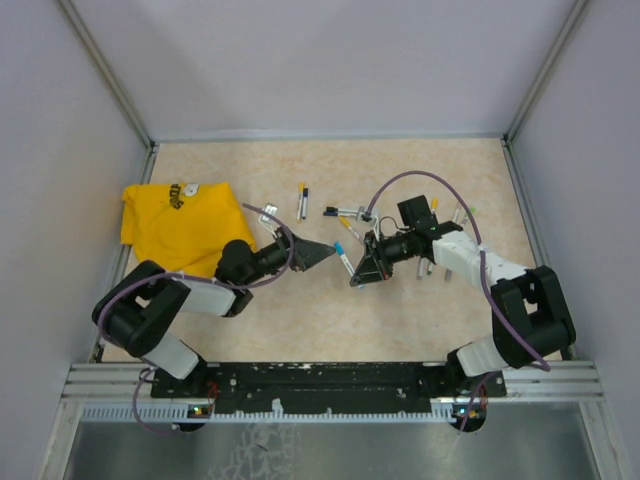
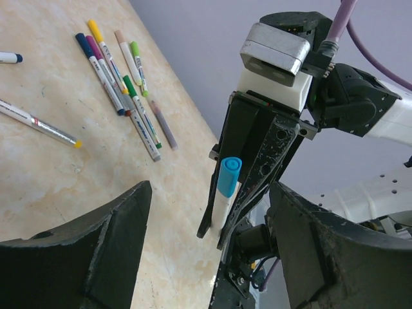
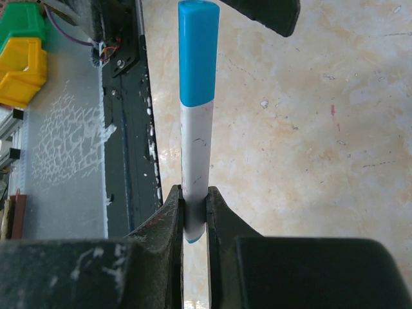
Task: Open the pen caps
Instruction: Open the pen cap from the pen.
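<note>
Beige marbled desk (image 1: 330, 170) between grey walls: one pen is being clamped while its blue cap is being flanked by a spread pincer.

Near the middle of the desk, a white pen (image 3: 195, 148) is being gripped at its lower end by the clenched right pincer (image 3: 194, 207). It is being held off the surface, with the blue cap (image 3: 198, 55) fitted on its free end. The left pincer (image 2: 211, 188) is being held released, and its fingers are being kept wide apart on either side of that cap without touching it. Other pens (image 2: 122, 84), capped in blue, magenta, yellow and green, are being left lying side by side on the right of the desk, beside the right arm. A yellow cloth (image 1: 175, 225) is being left crumpled at the left, just beside the left arm.
</note>
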